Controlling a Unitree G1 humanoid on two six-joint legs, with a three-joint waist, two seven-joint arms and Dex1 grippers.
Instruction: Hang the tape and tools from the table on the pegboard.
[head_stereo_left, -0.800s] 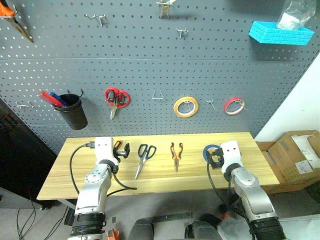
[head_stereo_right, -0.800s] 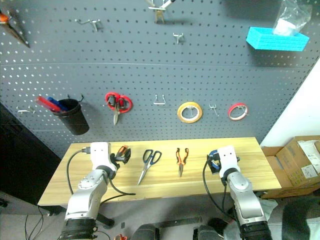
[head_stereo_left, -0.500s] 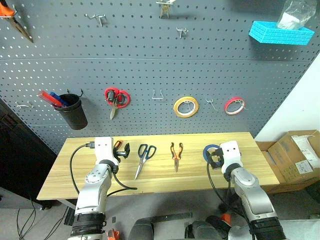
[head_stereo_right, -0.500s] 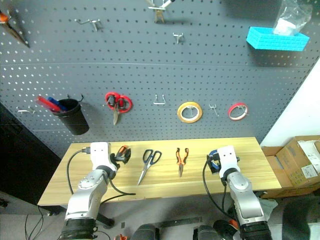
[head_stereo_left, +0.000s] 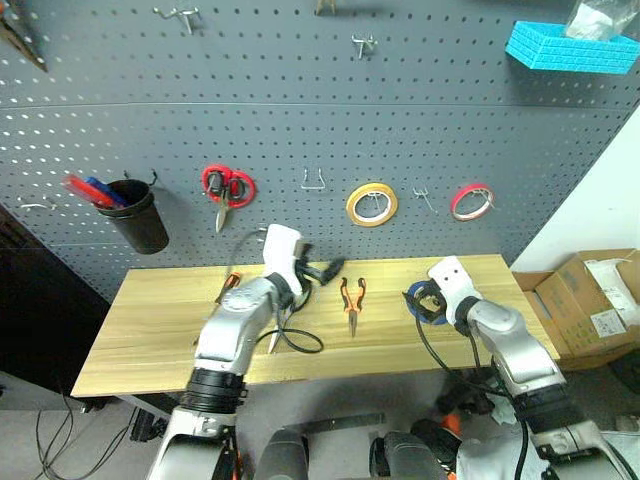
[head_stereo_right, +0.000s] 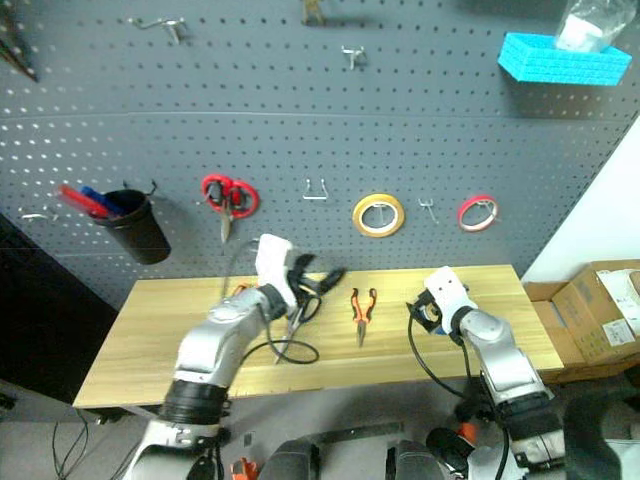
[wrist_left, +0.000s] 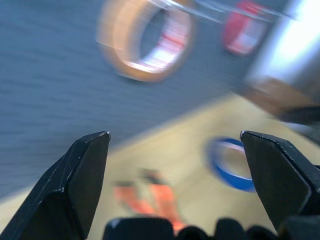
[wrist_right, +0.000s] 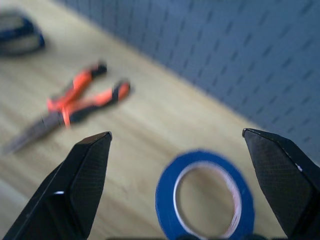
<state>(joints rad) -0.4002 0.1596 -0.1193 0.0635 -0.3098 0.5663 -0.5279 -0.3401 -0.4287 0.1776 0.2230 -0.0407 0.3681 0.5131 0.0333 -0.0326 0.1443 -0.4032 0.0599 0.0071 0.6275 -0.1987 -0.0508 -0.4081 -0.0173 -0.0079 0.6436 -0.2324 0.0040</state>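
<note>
Blue tape (wrist_right: 204, 199) flat on surface (head_stereo_left: 150, 330), 3 o'clock of pliers (head_stereo_left: 351, 303). Right gripper (head_stereo_left: 428, 300) above it, fingers open; left gripper (head_stereo_left: 322, 272) fingers open, empty. We judge tape light, stiff; pinch rim.

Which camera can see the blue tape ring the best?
The right wrist view: the blue tape lies flat on the table, its whole ring showing between open fingers. The left wrist view shows it smaller, and in the eye views the right gripper partly hides it.
</note>
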